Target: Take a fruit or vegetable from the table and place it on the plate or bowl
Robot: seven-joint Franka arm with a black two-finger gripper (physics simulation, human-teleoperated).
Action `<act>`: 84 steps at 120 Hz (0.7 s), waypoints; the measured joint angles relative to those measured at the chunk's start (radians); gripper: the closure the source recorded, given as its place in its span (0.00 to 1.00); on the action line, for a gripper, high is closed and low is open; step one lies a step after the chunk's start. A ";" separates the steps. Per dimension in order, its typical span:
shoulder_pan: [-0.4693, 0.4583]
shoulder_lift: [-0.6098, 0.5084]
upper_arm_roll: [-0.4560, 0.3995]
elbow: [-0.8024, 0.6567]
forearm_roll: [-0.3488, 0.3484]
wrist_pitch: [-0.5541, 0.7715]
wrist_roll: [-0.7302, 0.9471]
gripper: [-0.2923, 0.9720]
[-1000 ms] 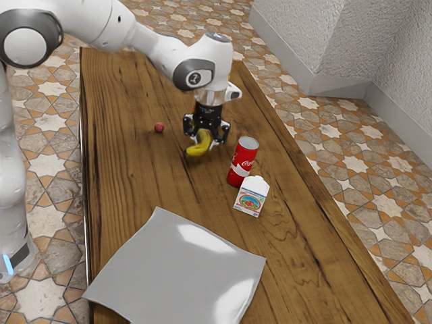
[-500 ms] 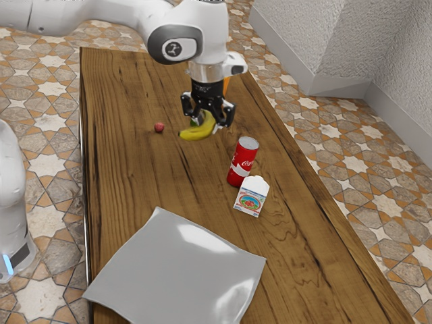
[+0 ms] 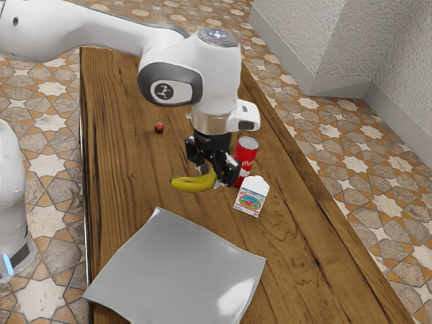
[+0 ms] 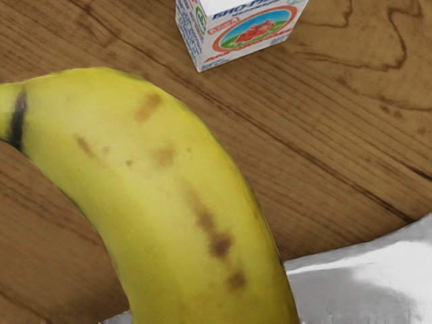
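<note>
Carry step: the claw (image 3: 211,178) grips the banana (image 3: 191,183), held above the tabletop (image 3: 135,88) just beside the can (image 3: 244,160) and near the plate (image 3: 175,277), so next it likely needs to travel over the plate, lower and let go.

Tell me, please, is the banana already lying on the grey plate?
No, the claw holds the banana above the wooden table, apart from the grey plate.

We're in a home-like room here. Orange-and-cream star-patterned floor tiles (image 3: 337,148), white rough-plastered walls (image 3: 324,34), a long dark wooden worktop (image 3: 128,175).
</note>
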 joint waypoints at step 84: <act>0.000 -0.010 -0.154 0.061 -0.104 -0.043 0.004 0.33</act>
